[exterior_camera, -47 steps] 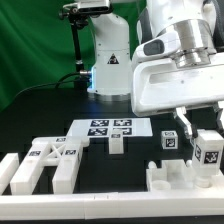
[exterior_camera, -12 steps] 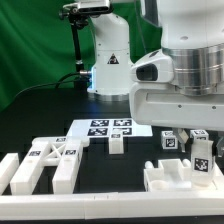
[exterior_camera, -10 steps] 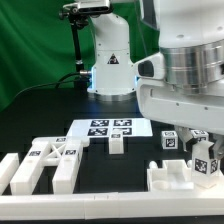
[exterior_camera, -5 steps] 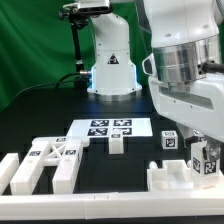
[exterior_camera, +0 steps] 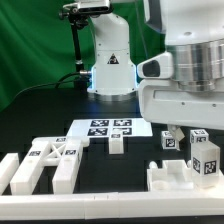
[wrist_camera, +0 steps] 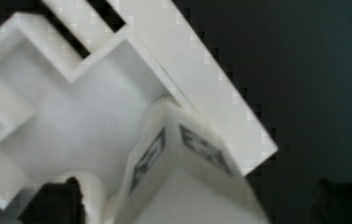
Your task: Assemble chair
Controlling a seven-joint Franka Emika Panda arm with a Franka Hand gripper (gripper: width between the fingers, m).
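My gripper (exterior_camera: 205, 148) is open at a white tagged chair block (exterior_camera: 207, 157), which stands upright on the far right end of a notched white chair part (exterior_camera: 172, 178), at the exterior view's right. In the wrist view the block (wrist_camera: 182, 165) fills the space between my jaws, with the notched part (wrist_camera: 66, 95) below it. A small tagged cube (exterior_camera: 168, 142) stands behind the notched part. A wide tagged chair panel (exterior_camera: 45, 160) lies at the exterior view's left. A small white block (exterior_camera: 117, 144) stands in the middle.
The marker board (exterior_camera: 105, 127) lies flat behind the small block. A long white border rail (exterior_camera: 80, 202) runs along the front edge. A white robot base (exterior_camera: 108, 60) stands at the back, with a green curtain behind it.
My wrist has turned and the arm has shifted above the notched part. The block has been released and now rests on that part's right end. The other parts have not moved.
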